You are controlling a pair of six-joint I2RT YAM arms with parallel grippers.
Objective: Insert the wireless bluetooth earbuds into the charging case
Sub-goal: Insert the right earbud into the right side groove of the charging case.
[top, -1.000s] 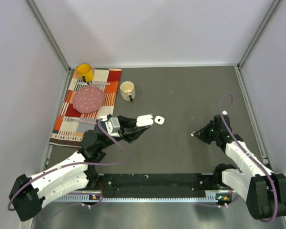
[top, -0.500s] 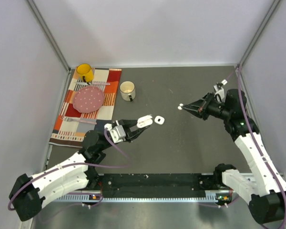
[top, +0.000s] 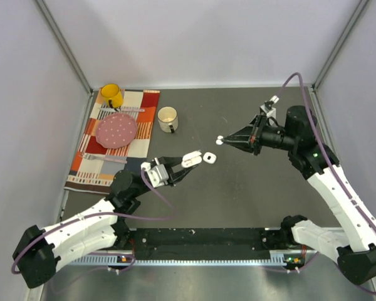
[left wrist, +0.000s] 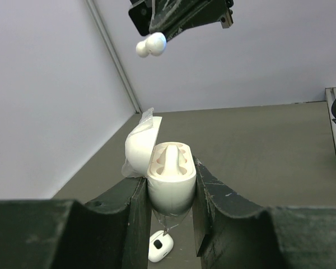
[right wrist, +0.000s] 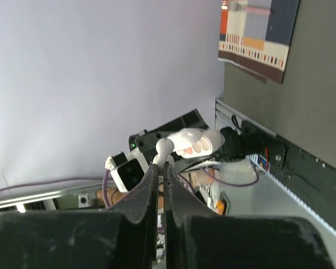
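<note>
My left gripper (top: 185, 162) is shut on a white charging case (top: 192, 158), lid open, held above the table. In the left wrist view the case (left wrist: 171, 182) sits between the fingers (left wrist: 129, 218) with two empty sockets facing up. My right gripper (top: 225, 140) is shut on one tiny white earbud (top: 219, 140), in the air to the right of the case and apart from it. The earbud shows above the case in the left wrist view (left wrist: 150, 44) and at the fingertips in the right wrist view (right wrist: 164, 147). Other earbuds are out of view.
A second white case (top: 209, 157) lies on the table just past the left gripper, also in the left wrist view (left wrist: 160, 246). A white mug (top: 168, 118), a yellow mug (top: 111, 95) and a pink plate (top: 117, 130) on a striped placemat (top: 88, 163) stand at the far left.
My right arm has lifted from the table and swung left with the earbud, toward the held case. My left gripper has shifted slightly with the case.
</note>
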